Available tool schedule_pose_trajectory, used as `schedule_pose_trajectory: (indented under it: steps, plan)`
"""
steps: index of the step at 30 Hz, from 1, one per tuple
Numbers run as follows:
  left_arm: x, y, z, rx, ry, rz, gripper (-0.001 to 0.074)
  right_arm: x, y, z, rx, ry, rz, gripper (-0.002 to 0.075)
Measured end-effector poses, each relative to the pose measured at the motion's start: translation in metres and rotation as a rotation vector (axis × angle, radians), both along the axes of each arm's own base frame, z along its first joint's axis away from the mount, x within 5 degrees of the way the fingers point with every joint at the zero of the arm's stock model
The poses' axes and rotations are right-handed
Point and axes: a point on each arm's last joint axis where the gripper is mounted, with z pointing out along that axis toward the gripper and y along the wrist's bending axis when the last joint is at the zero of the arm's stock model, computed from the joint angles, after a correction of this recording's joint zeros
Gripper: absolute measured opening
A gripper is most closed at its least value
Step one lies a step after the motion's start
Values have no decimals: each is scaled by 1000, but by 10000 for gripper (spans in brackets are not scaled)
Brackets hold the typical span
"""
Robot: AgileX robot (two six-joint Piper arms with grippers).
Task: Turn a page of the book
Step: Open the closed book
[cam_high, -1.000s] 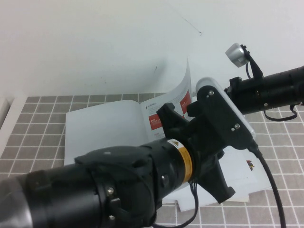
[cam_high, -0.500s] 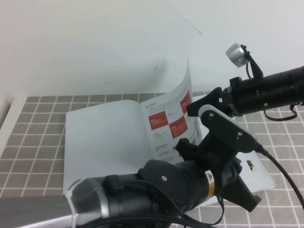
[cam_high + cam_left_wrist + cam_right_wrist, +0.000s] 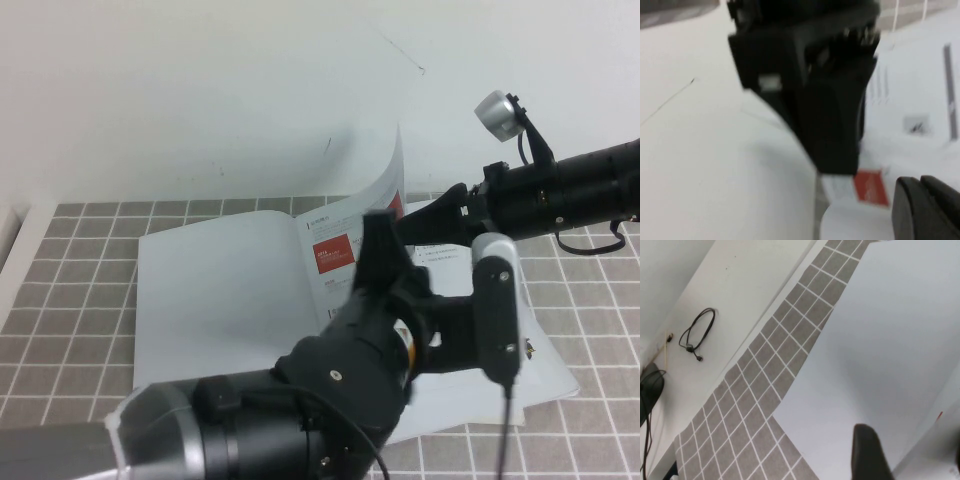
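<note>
Where the grey-tiled tabletop (image 3: 70, 290) meets a plain white wall (image 3: 200, 90), we see the large glossy white softcover book (image 3: 215, 285) lying open. Its thin red-checkered page (image 3: 385, 185) curls upright by the spine, pinched by the right tool (image 3: 415, 225). The left tool (image 3: 375, 250), hovering above the book, is closed.

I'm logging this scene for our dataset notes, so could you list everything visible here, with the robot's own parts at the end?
book: one, white glossy pages, lying open on the tiled table.
page: one, white with red squares, lifted and curling upright over the book's middle.
table: one, grey tiles with white grout, under the book.
cable: one, black, coiled on the white surface beyond the tiles.
left gripper: one, black, raised close to the camera before the page.
right gripper: one, black, at the lifted page's right side.
</note>
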Motion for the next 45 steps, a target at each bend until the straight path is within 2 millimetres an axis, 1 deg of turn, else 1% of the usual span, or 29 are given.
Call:
schedule_pose_trajectory:
  steps: [2,3,5,7,9,11,12,14,15,18,20,22,24,27,29,32,36,40,43,45]
  plan:
    - [1,11,4,151,-63,92,-4,0,0,0,0,0,0,355]
    - [2,16,5,190,-63,140,-4,0,0,0,0,0,0,355]
    - [3,32,9,231,4,265,-4,0,0,0,0,0,0,355]
    - [4,51,11,200,167,366,-4,0,0,0,0,0,-1,355]
    - [1,68,11,125,377,427,-4,0,0,0,0,0,-1,355]
    - [-5,76,12,34,546,427,-4,0,0,0,0,0,-1,355]
    - [-9,78,14,-15,603,413,-4,0,0,0,0,0,-1,355]
    - [-20,74,18,-136,698,346,-4,0,0,0,0,0,-1,355]
    - [-24,71,21,-188,719,311,-4,0,0,0,0,0,-1,355]
    - [-35,55,30,-361,766,212,-4,0,0,0,0,0,-1,355]
    - [-39,43,32,-440,788,159,-4,0,0,0,0,0,-1,355]
    - [-41,31,26,-486,813,131,-4,0,0,0,0,0,-1,355]
    - [-43,18,13,-494,826,104,-4,0,0,0,3,0,-3,355]
    - [-45,-1,-13,-463,792,38,-4,0,0,0,5,1,-4,355]
    - [-43,-11,-28,-469,762,4,-4,0,0,0,5,1,-4,355]
    - [-37,-22,-40,-525,742,-12,-4,0,0,0,5,1,-4,355]
    - [-31,-31,-51,-619,747,11,-4,0,0,0,5,1,-4,354]
    - [-25,-34,-57,-683,727,50,-4,0,0,1,6,1,-5,353]
    - [-19,-32,-57,-689,665,76,-4,0,0,0,6,1,-4,353]
    - [-16,-30,-57,-645,592,75,-4,0,0,0,6,1,-4,353]
